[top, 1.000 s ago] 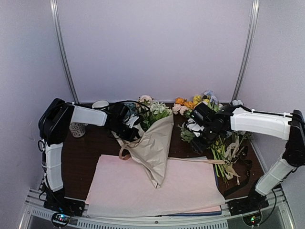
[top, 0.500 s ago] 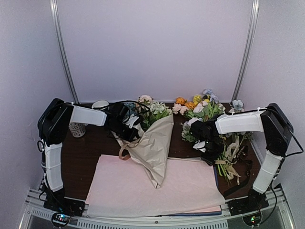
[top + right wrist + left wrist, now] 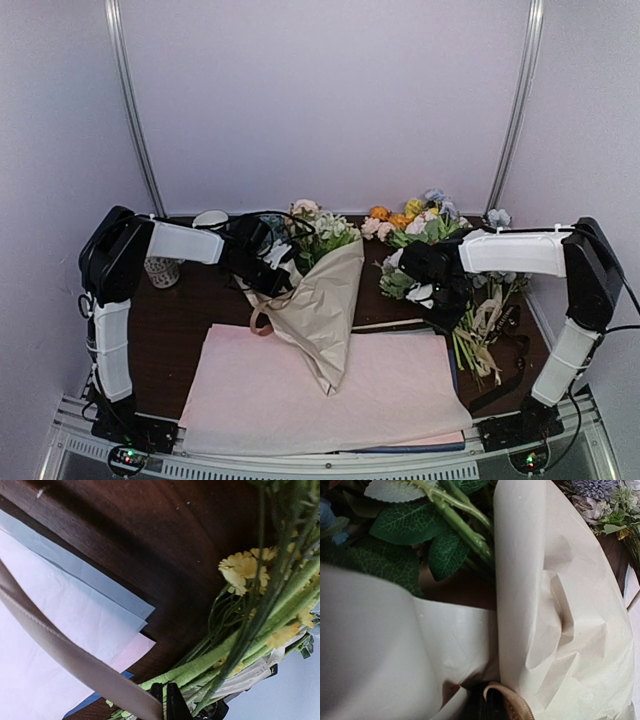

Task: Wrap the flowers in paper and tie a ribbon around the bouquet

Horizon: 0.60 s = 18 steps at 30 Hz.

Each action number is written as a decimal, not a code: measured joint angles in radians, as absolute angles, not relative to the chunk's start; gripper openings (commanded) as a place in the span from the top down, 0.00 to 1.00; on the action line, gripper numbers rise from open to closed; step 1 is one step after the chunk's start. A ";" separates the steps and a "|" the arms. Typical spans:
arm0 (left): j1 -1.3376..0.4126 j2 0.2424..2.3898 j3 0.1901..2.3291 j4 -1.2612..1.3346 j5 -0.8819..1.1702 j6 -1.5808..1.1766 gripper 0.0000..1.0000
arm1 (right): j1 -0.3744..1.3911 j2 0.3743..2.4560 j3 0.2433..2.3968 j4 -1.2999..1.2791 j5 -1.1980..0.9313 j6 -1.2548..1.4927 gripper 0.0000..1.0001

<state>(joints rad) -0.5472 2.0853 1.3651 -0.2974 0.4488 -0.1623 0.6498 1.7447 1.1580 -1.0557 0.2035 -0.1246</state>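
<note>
The bouquet [image 3: 322,305] lies as a beige paper [image 3: 570,605] cone on the pink sheets, its flowers [image 3: 325,228] and green leaves [image 3: 405,525] at the far, wide end. My left gripper [image 3: 272,278] is at the cone's upper left edge. In the left wrist view its dark fingertips are shut [image 3: 485,706] on the tan ribbon [image 3: 517,707], with paper folded close round them. A ribbon loop [image 3: 262,322] hangs below. The ribbon [image 3: 392,324] runs right from the cone to my right gripper [image 3: 440,300], which is shut [image 3: 166,694] on the ribbon [image 3: 75,655].
Pale pink sheets [image 3: 330,395] cover the near table, with blue edges [image 3: 95,575] under them. A loose bunch with orange and yellow blooms [image 3: 405,215] and long green stems [image 3: 225,655] lies at the right. A dark strap [image 3: 510,375] lies by its stems. A white cup [image 3: 162,270] stands far left.
My right gripper came down left of the loose stems and closed on the ribbon. The ribbon now runs raised from the cone to that gripper. The left arm has stayed still.
</note>
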 measured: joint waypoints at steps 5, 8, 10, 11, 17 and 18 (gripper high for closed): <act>-0.547 2.085 1.365 -0.300 0.447 -0.159 1.00 | 0.650 1.681 1.179 -1.085 0.202 -0.108 1.00; -0.547 2.085 1.365 -0.302 0.445 -0.155 1.00 | 0.650 1.643 1.188 -1.105 0.196 -0.100 1.00; -0.547 2.085 1.365 -0.303 0.444 -0.155 1.00 | 0.650 1.610 1.208 -1.115 0.181 -0.098 1.00; -0.547 2.084 1.365 -0.305 0.442 -0.154 1.00 | 0.650 1.588 1.225 -1.119 0.172 -0.097 1.00; -0.547 2.078 1.365 -0.317 0.432 -0.150 1.00 | 0.650 1.458 1.351 -1.102 0.062 -0.102 1.00; -0.547 2.077 1.365 -0.318 0.430 -0.149 1.00 | 0.650 1.439 1.367 -1.086 0.025 -0.103 1.00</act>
